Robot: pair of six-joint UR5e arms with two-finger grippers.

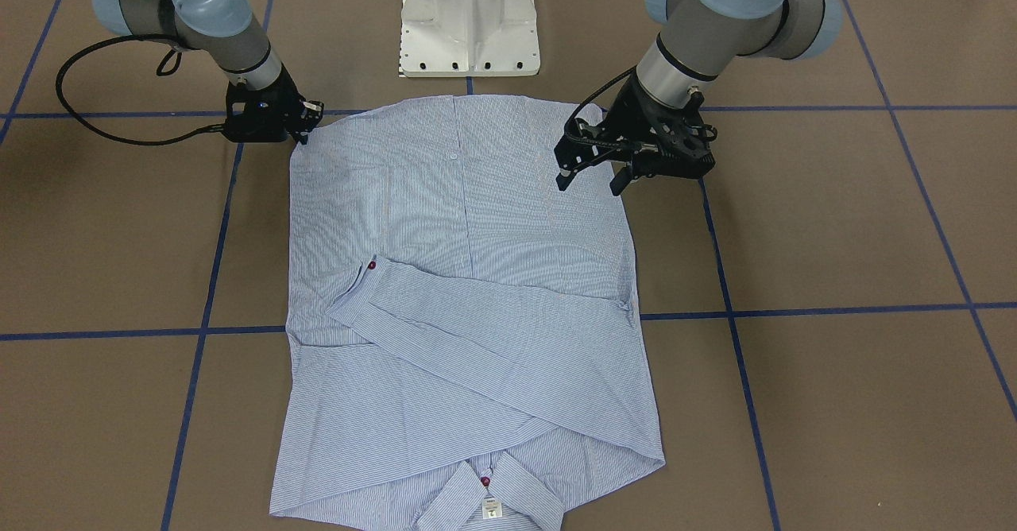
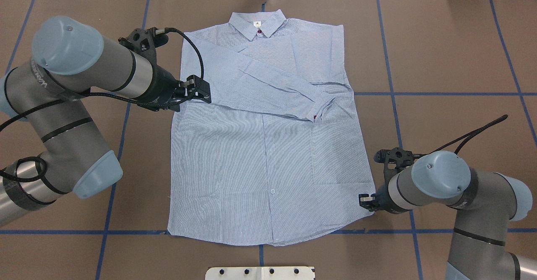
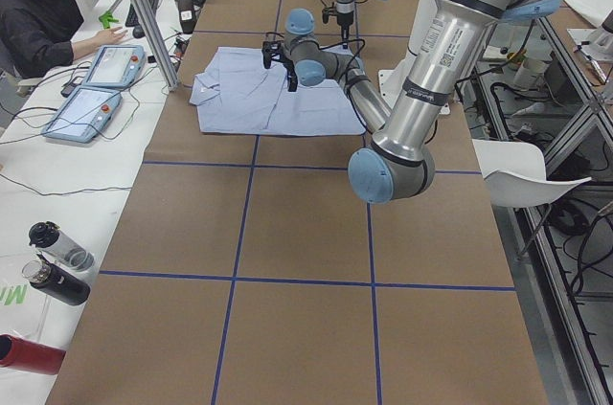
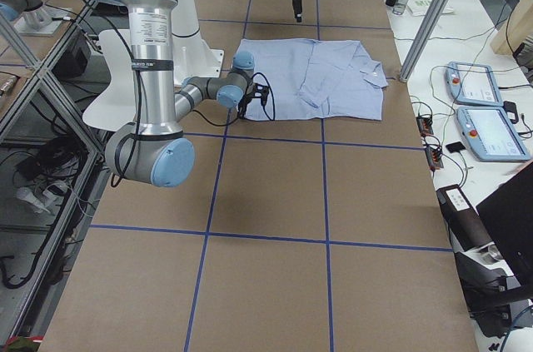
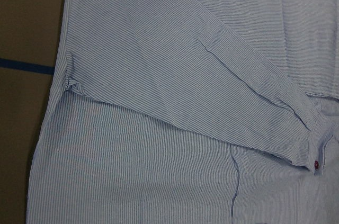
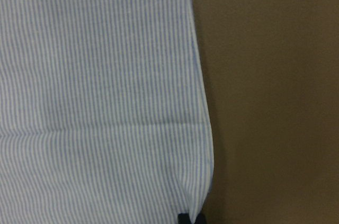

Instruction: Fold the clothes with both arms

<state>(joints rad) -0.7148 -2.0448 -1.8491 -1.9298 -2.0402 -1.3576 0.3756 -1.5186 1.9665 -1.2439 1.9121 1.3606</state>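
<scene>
The light blue striped shirt (image 1: 469, 277) lies flat, front up, on the brown table (image 2: 440, 62). Its collar (image 2: 256, 22) is on the far side from the robot and its sleeves are folded across the chest. A red-buttoned cuff (image 2: 319, 111) lies on top. My left gripper (image 1: 589, 181) is open and empty, and hovers over the shirt's side edge near the armpit (image 2: 199, 90). My right gripper (image 1: 306, 129) is down at the hem corner (image 2: 366, 199). In the right wrist view the cloth (image 6: 95, 75) puckers at the black fingertip (image 6: 184, 217), pinched.
The white pedestal base (image 1: 469, 22) stands just behind the hem. Blue tape lines (image 1: 834, 308) cross the table. A seated operator (image 3: 38, 3), tablets (image 3: 101, 65) and bottles (image 3: 57, 261) are on a side desk beyond the collar end.
</scene>
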